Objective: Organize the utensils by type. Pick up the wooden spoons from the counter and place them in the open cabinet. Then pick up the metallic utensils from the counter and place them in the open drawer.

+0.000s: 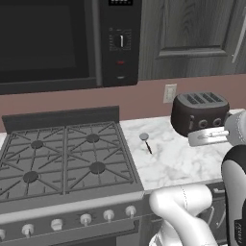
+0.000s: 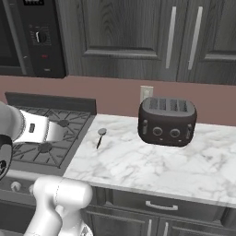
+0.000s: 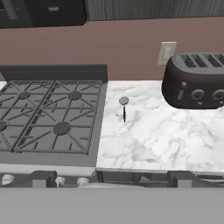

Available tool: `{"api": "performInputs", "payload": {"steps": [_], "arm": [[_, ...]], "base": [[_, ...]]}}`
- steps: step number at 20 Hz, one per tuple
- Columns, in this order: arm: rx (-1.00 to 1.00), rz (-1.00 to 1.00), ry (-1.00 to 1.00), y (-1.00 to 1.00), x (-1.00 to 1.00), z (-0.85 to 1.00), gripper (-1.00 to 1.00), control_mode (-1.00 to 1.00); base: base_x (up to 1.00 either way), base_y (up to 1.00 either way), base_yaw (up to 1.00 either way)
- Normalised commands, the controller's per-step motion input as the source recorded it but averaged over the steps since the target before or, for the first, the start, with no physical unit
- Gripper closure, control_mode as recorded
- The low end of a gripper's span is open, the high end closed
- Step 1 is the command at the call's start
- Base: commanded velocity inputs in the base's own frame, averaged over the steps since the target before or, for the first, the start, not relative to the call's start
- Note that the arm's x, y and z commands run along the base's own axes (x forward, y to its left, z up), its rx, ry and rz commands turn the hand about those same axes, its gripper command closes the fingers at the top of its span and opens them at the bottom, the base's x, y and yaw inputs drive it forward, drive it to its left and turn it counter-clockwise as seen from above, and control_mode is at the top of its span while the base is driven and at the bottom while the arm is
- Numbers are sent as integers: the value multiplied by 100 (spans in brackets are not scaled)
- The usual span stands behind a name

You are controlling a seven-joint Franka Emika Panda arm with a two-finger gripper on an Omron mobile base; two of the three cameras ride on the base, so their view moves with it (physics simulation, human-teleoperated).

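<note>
Pincer: its two dark finger tips (image 3: 43,178) are seen at the bottom of the hand view, set wide apart with nothing held between them; they are raised above the near edge of the worktop and aimed at it from the front.
Stove knobs: a row of pale knobs (image 1: 85,219) is seen along the stove front, nearest of all.
Worktop: the white, grey-veined worktop (image 3: 148,140) is spread to the right of the stove.
Metallic utensil: one small utensil (image 3: 124,106) with a round silver head and a thin dark handle is laid flat on the worktop, near its left edge beside the stove, head toward the wall; it is also seen in the left base view (image 1: 145,142) and the right base view (image 2: 100,137).
Stove: the black gas stove (image 1: 62,153) is placed at the left.
Toaster: a dark four-slot toaster (image 2: 167,120) is stood at the far right, well apart from the utensil.
Wall outlet: a pale outlet (image 3: 167,52) is fixed to the wall behind the toaster.
Microwave: a black microwave (image 1: 62,41) is hung above the stove.
</note>
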Motion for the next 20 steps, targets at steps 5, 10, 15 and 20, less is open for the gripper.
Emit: {"api": "performInputs", "payload": {"steps": [5, 10, 15, 20], "arm": [[0, 0, 3, 0, 3, -2, -100, -100], [0, 0, 22, 0, 27, -33, -100, -100], [0, 0, 7, 0, 24, -55, -100, -100], [0, 0, 0, 0, 15, -61, -100, -100]], "base": [[1, 0, 0], [0, 0, 0], [0, 0, 0], [0, 0, 0]]}}
